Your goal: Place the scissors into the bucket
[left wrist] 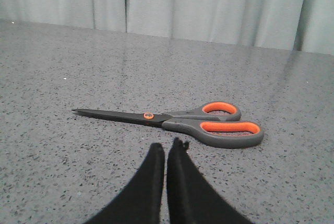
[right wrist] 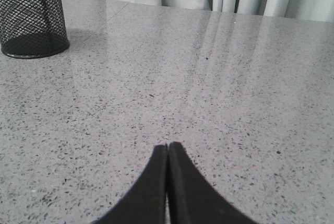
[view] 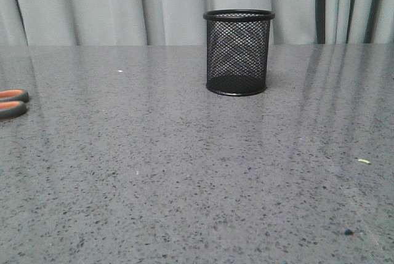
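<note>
Since scissors lie flat, well left of bucket, both closed empty grippers risk skidding off thin blades.

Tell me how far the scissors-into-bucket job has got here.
Nothing looks done yet. The scissors lie flat and closed on the table, far left of the bucket, which stands upright and empty. The left gripper and right gripper are shut, holding nothing. Grasp, carry and drop remain.
</note>
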{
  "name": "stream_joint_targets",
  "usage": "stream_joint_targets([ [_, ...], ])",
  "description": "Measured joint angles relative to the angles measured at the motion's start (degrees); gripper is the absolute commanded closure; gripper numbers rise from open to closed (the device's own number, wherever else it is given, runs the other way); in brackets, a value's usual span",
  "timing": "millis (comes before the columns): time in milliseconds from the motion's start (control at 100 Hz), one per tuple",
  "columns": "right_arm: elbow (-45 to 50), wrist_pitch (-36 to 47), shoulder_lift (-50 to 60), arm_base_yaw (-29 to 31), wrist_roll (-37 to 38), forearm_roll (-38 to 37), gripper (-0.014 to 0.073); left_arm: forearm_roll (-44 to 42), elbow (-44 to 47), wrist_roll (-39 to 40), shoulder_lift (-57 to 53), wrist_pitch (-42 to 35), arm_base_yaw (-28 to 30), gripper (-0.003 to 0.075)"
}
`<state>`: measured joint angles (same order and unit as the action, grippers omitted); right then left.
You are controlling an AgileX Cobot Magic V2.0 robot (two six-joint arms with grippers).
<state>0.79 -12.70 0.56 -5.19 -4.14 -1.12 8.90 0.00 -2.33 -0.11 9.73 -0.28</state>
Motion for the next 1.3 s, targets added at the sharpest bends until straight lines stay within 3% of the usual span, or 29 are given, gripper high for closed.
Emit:
stream_joint_targets([
  [1300, 0.0, 2.9, 0.0, 0.0, 0.0, -0.2, 0.0667, 0.0, 0.0, 0.0, 0.0, 0.0, 0.0, 0.0740],
])
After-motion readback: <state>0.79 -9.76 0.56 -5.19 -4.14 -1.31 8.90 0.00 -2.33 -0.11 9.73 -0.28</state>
